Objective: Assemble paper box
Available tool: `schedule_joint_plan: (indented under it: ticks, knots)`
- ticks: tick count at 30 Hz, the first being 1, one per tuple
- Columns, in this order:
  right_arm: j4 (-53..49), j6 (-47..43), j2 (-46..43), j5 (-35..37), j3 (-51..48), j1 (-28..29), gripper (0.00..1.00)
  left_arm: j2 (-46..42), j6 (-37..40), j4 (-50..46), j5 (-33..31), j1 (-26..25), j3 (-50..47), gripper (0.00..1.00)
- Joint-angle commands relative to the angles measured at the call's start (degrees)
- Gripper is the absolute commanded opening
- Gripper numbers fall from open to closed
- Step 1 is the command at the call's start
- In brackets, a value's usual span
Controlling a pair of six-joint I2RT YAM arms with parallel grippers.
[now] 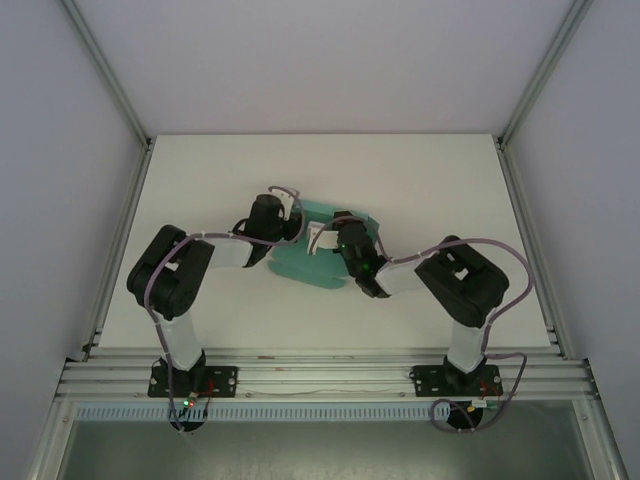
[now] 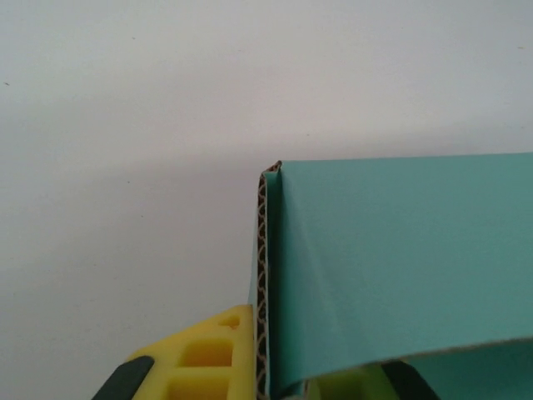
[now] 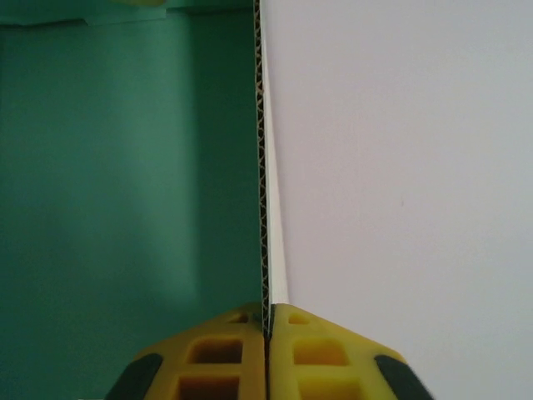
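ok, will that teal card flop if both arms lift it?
Probably fairly stiff: the paper box shows a corrugated edge. Likely light, since the card is thin. It may still bend at creases; one panel's lower edge curves in the left wrist view.

From above and behind the bases [image 1: 195, 380] we look down on the whole desk [image 1: 420, 180], bases at the bottom of the view, far enough back that the box [image 1: 305, 268] lies small at mid-desk. Our left wrist view sits just behind the left end effector [image 2: 266, 375] and faces out along its fingers [image 2: 208, 358], so near that the box's corrugated edge runs up the middle. Our right wrist view looks likewise past the right end effector [image 3: 268, 329], edge-on to a box wall, very close. All three views share the box.
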Motion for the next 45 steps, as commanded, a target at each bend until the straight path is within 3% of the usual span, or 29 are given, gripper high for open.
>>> schedule_joint_plan:
  ticks: [1, 3, 6, 8, 11, 12, 13, 17, 22, 23, 30, 35, 39, 42, 45]
  knots:
    - [-9.0, 10.9, -3.2, -0.1, -0.7, 1.7, 0.25, 0.7, -0.4, -0.6, -6.5, -0.7, -0.5, 0.0]
    - [-11.4, 17.1, -6.1, -0.2, -1.5, 2.2, 0.42, 0.4, 0.2, 0.0, -6.3, -1.2, -1.4, 0.0]
    - [-16.4, 26.7, -12.2, -1.7, -3.1, 2.4, 0.53, -1.1, 0.4, 2.6, -4.5, -1.6, -3.8, 0.0]
    - [-20.8, 34.1, -17.5, -3.2, -4.1, 2.4, 0.7, -2.1, 0.9, 3.4, -3.2, -1.9, -4.9, 0.0]
    - [-31.3, 46.5, -26.2, -11.1, -4.2, 1.8, 0.72, -3.1, 1.8, 3.3, -3.0, -2.5, -5.7, 0.0]
    - [-34.0, 50.3, -28.7, -15.0, -4.3, 1.3, 0.79, -3.3, 1.9, 3.1, -3.3, -2.7, -5.8, 0.0]
    - [-36.4, 54.0, -31.1, -19.1, -4.5, 0.6, 0.99, -3.8, 2.3, 3.0, -2.9, -3.0, -6.2, 0.0]
    - [-39.9, 69.3, -35.2, -24.3, -2.9, -2.8, 1.0, -5.6, 3.4, 6.2, -0.4, -4.2, -9.5, 0.0]
    - [-52.9, 81.7, -28.8, -27.5, 7.7, -8.0, 1.0, -6.5, 4.8, 8.7, 0.4, -6.6, -11.8, 0.0]
    - [-54.3, 81.5, -26.7, -27.6, 9.2, -8.4, 1.0, -6.4, 5.1, 9.6, 0.3, -7.2, -12.3, 0.0]
    - [-58.9, 75.2, -16.8, -31.7, 15.9, -8.7, 0.72, -5.0, 5.6, 12.3, -0.2, -9.6, -13.3, 0.0]
    - [-58.1, 75.6, -12.8, -35.2, 16.6, -8.7, 0.7, -4.5, 4.9, 13.1, 0.0, -9.7, -14.1, 0.0]
    - [-57.7, 76.6, -9.6, -37.2, 16.6, -8.7, 0.58, -3.6, 4.2, 13.4, -0.2, -9.7, -14.3, 0.0]
    - [-58.6, 77.5, -7.2, -37.2, 16.4, -8.7, 0.57, -2.7, 3.2, 12.7, -2.0, -9.7, -13.6, 0.0]
    - [-59.4, 76.8, -5.8, -39.6, 15.7, -8.7, 0.54, -2.4, 2.0, 13.2, -3.0, -9.7, -13.2, 0.09]
